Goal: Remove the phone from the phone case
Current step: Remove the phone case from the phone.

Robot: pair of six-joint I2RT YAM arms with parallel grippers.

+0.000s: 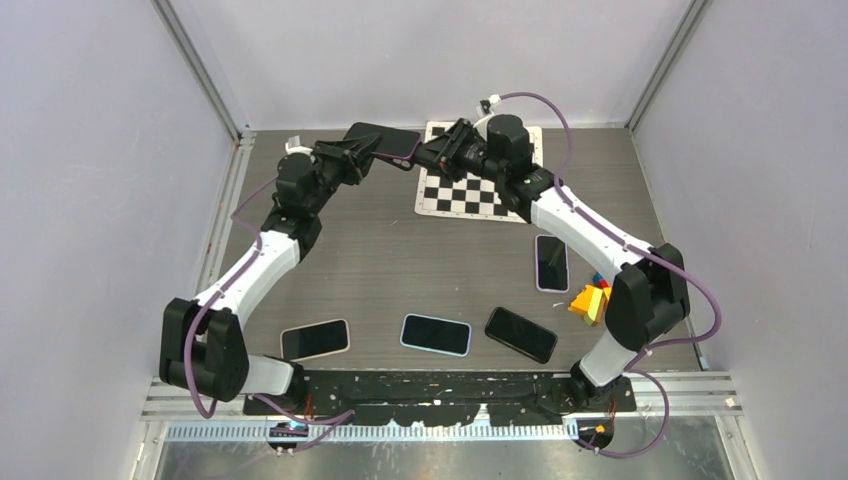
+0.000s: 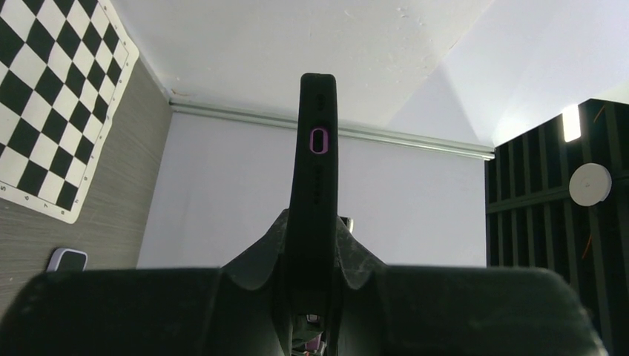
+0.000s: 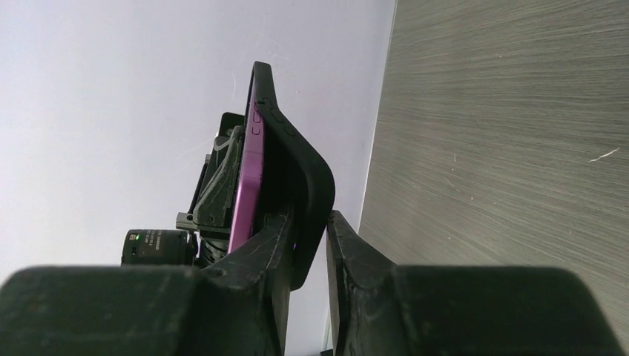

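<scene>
A purple phone (image 3: pixel 248 185) in a black phone case (image 1: pixel 385 140) is held in the air at the back of the table, between both arms. My left gripper (image 1: pixel 365 155) is shut on the cased phone, which stands edge-on (image 2: pixel 317 170) between its fingers (image 2: pixel 259 259). My right gripper (image 1: pixel 425 152) is slightly open around a corner of the case (image 3: pixel 308 185). There the black rim is bent away from the phone's purple side. The phone's screen is hidden in both wrist views.
A checkerboard mat (image 1: pixel 470 190) lies under the right gripper. Several other phones lie nearer the front (image 1: pixel 315 339), (image 1: pixel 436 334), (image 1: pixel 521 334), (image 1: pixel 551 262). Coloured blocks (image 1: pixel 590 300) sit by the right arm. Walls close off the back and both sides.
</scene>
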